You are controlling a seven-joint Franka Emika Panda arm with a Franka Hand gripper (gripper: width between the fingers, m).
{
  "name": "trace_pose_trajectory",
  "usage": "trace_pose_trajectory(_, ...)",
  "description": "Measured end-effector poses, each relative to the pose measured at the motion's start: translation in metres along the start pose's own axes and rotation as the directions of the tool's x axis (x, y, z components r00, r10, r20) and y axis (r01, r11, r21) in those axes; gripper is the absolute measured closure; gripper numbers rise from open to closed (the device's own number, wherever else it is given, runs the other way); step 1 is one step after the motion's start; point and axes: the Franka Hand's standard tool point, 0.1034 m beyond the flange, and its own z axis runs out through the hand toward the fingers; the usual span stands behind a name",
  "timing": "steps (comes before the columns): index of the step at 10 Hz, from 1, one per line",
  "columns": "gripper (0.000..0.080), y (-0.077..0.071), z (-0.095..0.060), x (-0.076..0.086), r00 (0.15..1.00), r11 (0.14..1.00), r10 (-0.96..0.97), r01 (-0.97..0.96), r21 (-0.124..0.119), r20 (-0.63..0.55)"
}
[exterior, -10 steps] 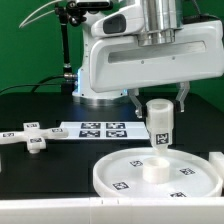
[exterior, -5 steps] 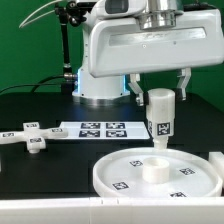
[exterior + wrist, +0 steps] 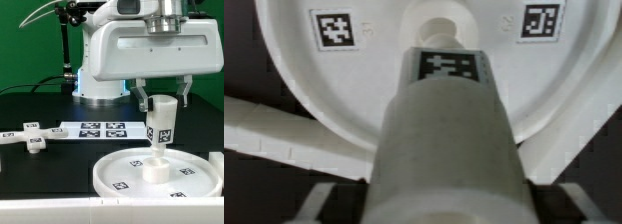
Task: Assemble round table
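Shifted a little toward the desk's edge on the exterior view's right and higher than a second ago, the short cylinder leg [image 3: 162, 125] hangs upright over the hub of the large round disc [image 3: 113, 166], which lies by the desk's near edge. The marker board [image 3: 100, 128] and cross-shaped base [image 3: 27, 136] lie toward the exterior view's left edge, both well apart from the leg. The gripper [image 3: 164, 100] clamps the leg's top end. I cannot tell whether its foot touches the hub.

Robotics lab: marker board [image 3: 95, 129], black table [image 3: 40, 172].

One disc [image 3: 118, 172], one leg [image 3: 160, 120], one cross-shaped base [image 3: 28, 137], one marker board [image 3: 96, 129].
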Motion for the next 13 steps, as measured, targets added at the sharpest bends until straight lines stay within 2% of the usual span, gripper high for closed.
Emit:
trace_pose_trajectory(5,0.0387,-0.004,0.011,-0.005,1.0,1.0,-0.006,0.006,0.003,0.001)
trace_pose_trajectory(13,0.0387,0.001,0.021,-0.012,1.0,1.0,-0.003,0.003,0.003,0.009)
